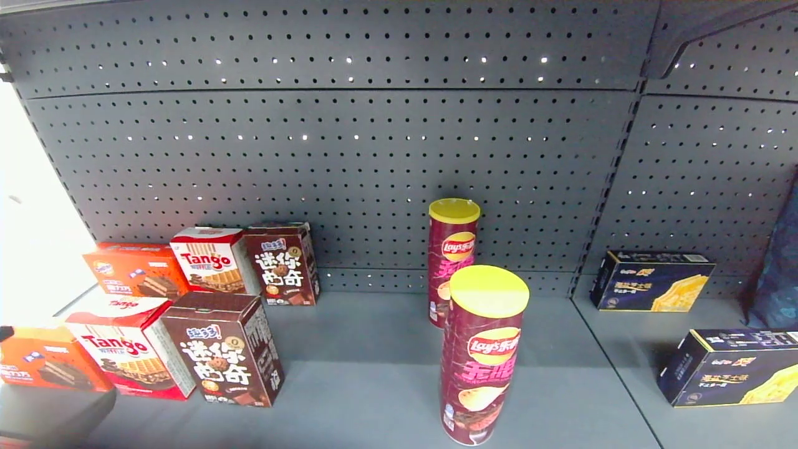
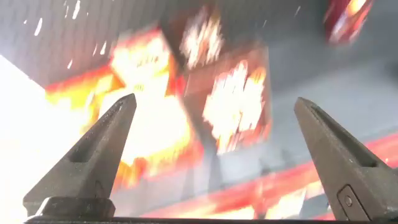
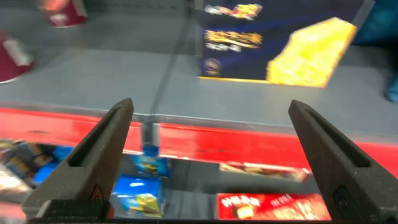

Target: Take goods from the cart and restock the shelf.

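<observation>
Head view: grey metal shelf [image 1: 374, 386], perforated back; cylindrical front can [image 1: 483, 355], yellow lid; rear can [image 1: 453, 255] behind it; cardboard boxes [image 1: 227, 349] left of it, navy cartons [image 1: 651, 280] right. Left wrist view: left hand [image 2: 214, 101] wide, empty. Right wrist view: right hand [image 3: 209, 104] wide, empty; blue packets [image 3: 143, 186] below red shelf edge [image 3: 249, 140].

White glare burns out the head view at 9 o'clock; bright dots shine through the pegboard [image 1: 349, 156] holes. A soft shadow edges the navy box [image 1: 729, 368] at 4 o'clock.

Grey shelf [image 1: 361, 386] with snack boxes [image 1: 224, 349], two crisp tubes [image 1: 483, 355], dark blue boxes [image 1: 651, 280]
</observation>
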